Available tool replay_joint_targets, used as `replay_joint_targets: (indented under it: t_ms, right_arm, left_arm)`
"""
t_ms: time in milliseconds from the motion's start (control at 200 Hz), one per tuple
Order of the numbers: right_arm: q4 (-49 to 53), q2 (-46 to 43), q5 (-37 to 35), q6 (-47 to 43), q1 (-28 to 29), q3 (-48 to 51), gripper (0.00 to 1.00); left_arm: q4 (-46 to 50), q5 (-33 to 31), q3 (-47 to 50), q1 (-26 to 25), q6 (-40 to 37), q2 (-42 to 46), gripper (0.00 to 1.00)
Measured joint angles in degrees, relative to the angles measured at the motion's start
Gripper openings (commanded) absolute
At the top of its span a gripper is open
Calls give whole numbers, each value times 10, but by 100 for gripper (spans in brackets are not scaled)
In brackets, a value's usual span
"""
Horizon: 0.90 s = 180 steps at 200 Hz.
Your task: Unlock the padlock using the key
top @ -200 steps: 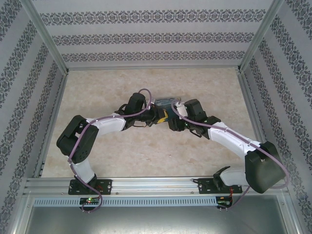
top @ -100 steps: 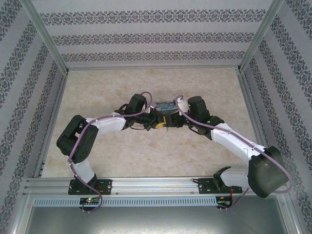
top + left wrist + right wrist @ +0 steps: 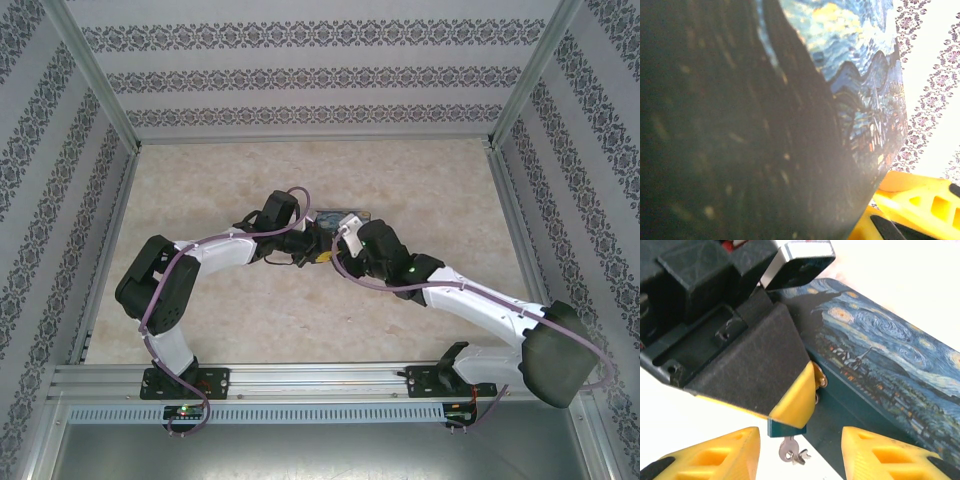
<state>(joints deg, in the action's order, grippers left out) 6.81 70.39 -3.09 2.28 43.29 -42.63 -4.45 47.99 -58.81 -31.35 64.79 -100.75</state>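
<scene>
Two arms meet over the bench [image 3: 220, 310], near its middle and a little toward 12 o'clock in the top view. One box [image 3: 340, 214] printed with a swirling blue-and-yellow night sky lies between their wrists.

In the right wrist view the box runs from the centre out to 4 o'clock. One padlock [image 3: 781, 429] hangs at its near edge. Only the lower end of its blue-green body shows, poking out at 6 o'clock from under a yellow fingertip. A small brassy metal piece sits against the box edge just beside that fingertip, at 3 o'clock of it.

The fingertip belongs to the left tool [image 3: 795, 400], which comes in from 10 o'clock as a black wedge. It is clenched on the padlock, and one of its fingers can be seen here.

One key [image 3: 790, 450], small and silvery grey, dangles directly below the padlock body. Whether a second sliver hangs beside it is too small to tell.

The right tool [image 3: 800, 440] is released. Its two yellow fingers [image 3: 720, 455] stand apart at 7 and 5 o'clock. The key is in the gap between them and touches neither.

In the left wrist view the box's print lies close up, with a dark blur across the 9 o'clock half. One yellow finger shows at 5 o'clock.
</scene>
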Motion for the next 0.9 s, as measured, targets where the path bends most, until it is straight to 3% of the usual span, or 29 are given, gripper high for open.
replay_joint_targets:
  t_ms: [899]
  right_arm:
    - [15,65,-70,-15,42,2,42]
  left_arm:
    - [12,0,-7,3,-10,0,0]
